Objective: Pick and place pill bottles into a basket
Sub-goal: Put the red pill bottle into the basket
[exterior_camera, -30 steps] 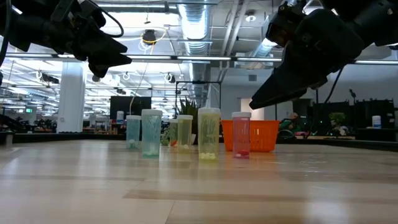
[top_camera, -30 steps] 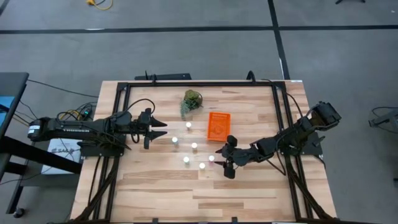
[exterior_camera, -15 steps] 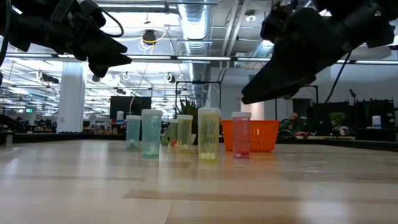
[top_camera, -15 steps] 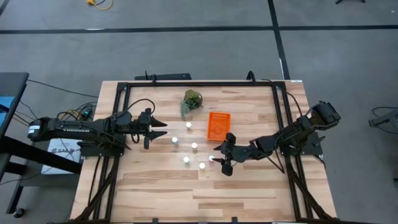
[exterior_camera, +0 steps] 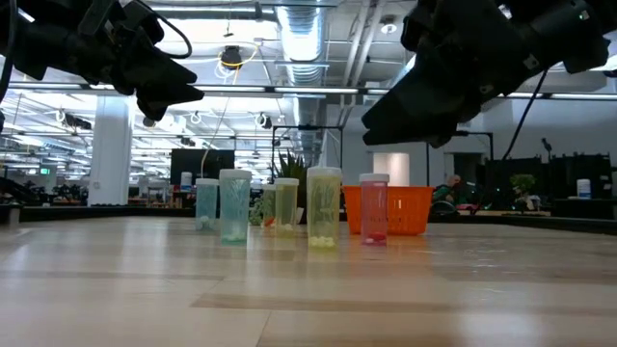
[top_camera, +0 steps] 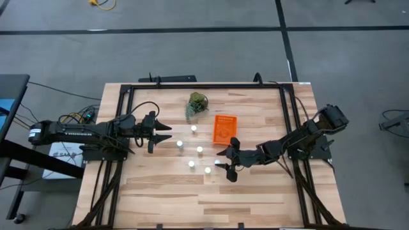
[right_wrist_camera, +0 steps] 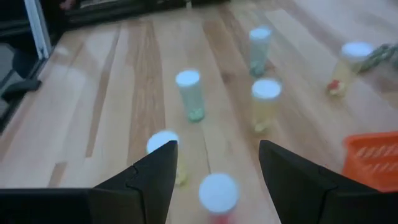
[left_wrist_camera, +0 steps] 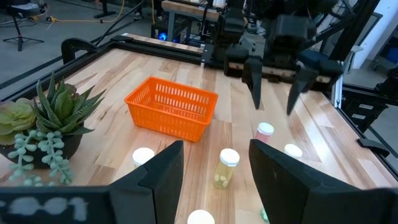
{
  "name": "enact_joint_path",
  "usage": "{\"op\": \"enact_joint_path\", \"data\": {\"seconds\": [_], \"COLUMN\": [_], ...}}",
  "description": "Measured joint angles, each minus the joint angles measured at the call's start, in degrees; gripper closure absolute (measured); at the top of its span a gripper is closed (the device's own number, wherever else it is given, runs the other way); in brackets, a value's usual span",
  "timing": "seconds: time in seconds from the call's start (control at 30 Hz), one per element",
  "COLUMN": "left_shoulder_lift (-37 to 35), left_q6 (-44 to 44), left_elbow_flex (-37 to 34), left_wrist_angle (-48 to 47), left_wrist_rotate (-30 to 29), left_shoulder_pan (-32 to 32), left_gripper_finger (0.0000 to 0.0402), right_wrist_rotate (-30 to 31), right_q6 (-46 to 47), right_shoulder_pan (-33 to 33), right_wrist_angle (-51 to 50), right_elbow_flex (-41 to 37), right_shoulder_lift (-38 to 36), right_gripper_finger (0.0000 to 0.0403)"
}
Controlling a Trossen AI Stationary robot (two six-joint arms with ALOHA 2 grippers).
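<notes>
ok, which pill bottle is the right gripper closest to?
The pink-tinted pill bottle, nearest the orange basket. The right gripper hangs just above it with jaws open; the other bottles are yellowish or blue-green and stand farther off.

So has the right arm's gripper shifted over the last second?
Yes. In the high view the right gripper, open, has shifted only slightly leftward, now over the pink pill bottle.

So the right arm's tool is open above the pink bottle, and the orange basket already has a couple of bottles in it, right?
Not quite. The orange basket is empty, as the left wrist view shows. The rest holds: the right arm's tool is open above the pink bottle.
</notes>
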Motion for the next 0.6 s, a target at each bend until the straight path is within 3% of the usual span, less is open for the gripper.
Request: {"op": "enact_joint_path", "data": {"seconds": [0.23, 0.6], "left_shoulder_lift": [-0.01, -0.01], "left_q6": [-0.02, -0.04], "left_elbow_flex": [0.00, 0.00], "left_wrist_angle": [-0.26, -0.22], "left_wrist_rotate": [0.00, 0.13], "left_shoulder_pan": [0.00, 0.00], "left_gripper_finger": [0.0230, 0.0230], "right_wrist_rotate": [-0.99, -1.64], "right_q6": [-1.14, -4.51], "right_shoulder_pan": [0.45, -0.27], "right_wrist_angle": [0.10, -0.93], "right_elbow_flex": [1.89, 2.87], "right_shoulder_lift": [6.09, 5.65], "right_gripper_finger": [0.0184, 0.0184]}}
